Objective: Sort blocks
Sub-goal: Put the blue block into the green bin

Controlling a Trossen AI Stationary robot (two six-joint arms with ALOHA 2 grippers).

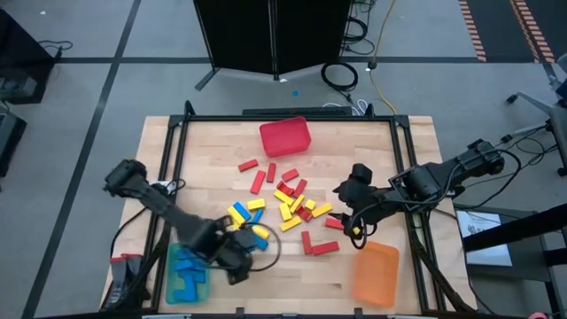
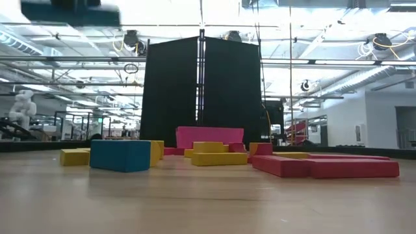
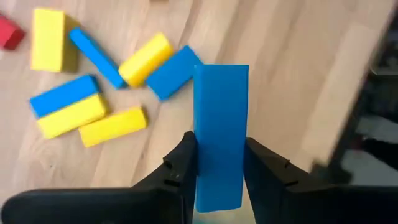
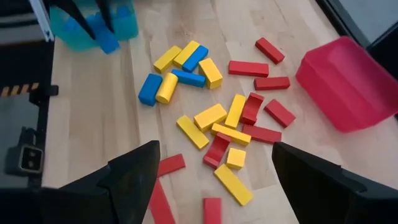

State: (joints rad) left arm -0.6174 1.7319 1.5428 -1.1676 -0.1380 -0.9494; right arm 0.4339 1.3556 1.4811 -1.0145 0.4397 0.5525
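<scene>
Red, yellow and blue blocks [image 1: 288,202] lie flat and scattered mid-table; they also show in the right wrist view as blocks [image 4: 217,118] and in the low view as blocks [image 2: 214,155]. My left gripper [image 3: 221,149] is shut on one blue block [image 3: 221,118]. In the high view the left gripper [image 1: 234,259] is at the near left, beside a teal bin [image 1: 174,285] holding several blue blocks. My right gripper [image 4: 214,180] is open above the red and yellow blocks; the high view shows the right gripper [image 1: 353,223] right of the pile. My left gripper pinches the blue block between its two fingers [image 3: 184,163], one on each long narrow side [image 3: 200,155], near its middle. The block lies across the fingers, and its ends stick out on both sides of them. It looks lifted clear of the table.
A red bin [image 1: 285,136] stands at the far middle and an orange bin [image 1: 375,273] at the near right. The teal bin [image 4: 74,28] sits at the near left. A cluster of blue and yellow blocks [image 3: 93,81] lies just beyond my left gripper. A black frame rims the table.
</scene>
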